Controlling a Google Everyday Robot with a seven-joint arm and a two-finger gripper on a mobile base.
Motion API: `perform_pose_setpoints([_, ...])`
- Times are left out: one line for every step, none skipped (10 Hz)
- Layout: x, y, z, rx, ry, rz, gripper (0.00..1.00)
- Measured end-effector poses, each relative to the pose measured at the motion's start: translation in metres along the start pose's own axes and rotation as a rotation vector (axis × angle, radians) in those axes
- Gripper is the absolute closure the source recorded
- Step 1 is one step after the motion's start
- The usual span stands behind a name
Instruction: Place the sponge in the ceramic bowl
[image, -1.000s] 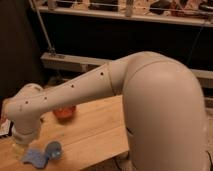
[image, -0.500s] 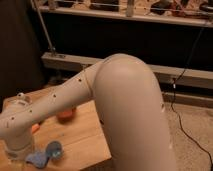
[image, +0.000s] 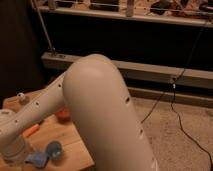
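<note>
The pale blue sponge (image: 35, 159) lies flat on the wooden table (image: 75, 145) at the bottom left. My gripper (image: 16, 154) hangs low at the frame's left edge, just left of the sponge, its tips hidden behind its own white body. Nothing shows in its grasp. The orange-red ceramic bowl (image: 62, 114) sits farther back on the table, partly covered by my forearm. My big white arm fills the middle of the view.
A round darker blue cup-like object (image: 54, 148) stands right beside the sponge. An orange carrot (image: 31, 131) lies under my forearm. A small white item (image: 21, 96) sits at the table's far corner. Cables run over the speckled floor on the right.
The arm's elbow has swung left, and the gripper has sunk lower at the left edge beside the sponge. The objects on the table have stayed put.
</note>
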Motion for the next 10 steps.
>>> perform_pose_setpoints([-0.002, 0.002, 0.011, -0.001, 0.019, 0.005, 0.35])
perform_pose_setpoints([-0.004, 0.004, 0.020, -0.003, 0.030, 0.002, 0.35])
perform_pose_setpoints([-0.010, 0.000, 0.030, 0.010, 0.042, -0.006, 0.35])
perform_pose_setpoints([-0.012, -0.003, 0.031, 0.022, 0.048, -0.008, 0.35])
perform_pose_setpoints([-0.013, -0.014, 0.030, 0.055, 0.066, -0.014, 0.35])
perform_pose_setpoints([-0.011, -0.023, 0.026, 0.085, 0.083, -0.017, 0.35])
perform_pose_setpoints([-0.006, -0.032, 0.022, 0.112, 0.106, -0.015, 0.35])
perform_pose_setpoints([-0.001, -0.037, 0.018, 0.130, 0.123, -0.010, 0.35])
perform_pose_setpoints([0.004, -0.039, 0.015, 0.141, 0.136, -0.001, 0.35])
perform_pose_setpoints([0.009, -0.039, 0.014, 0.144, 0.145, 0.013, 0.35])
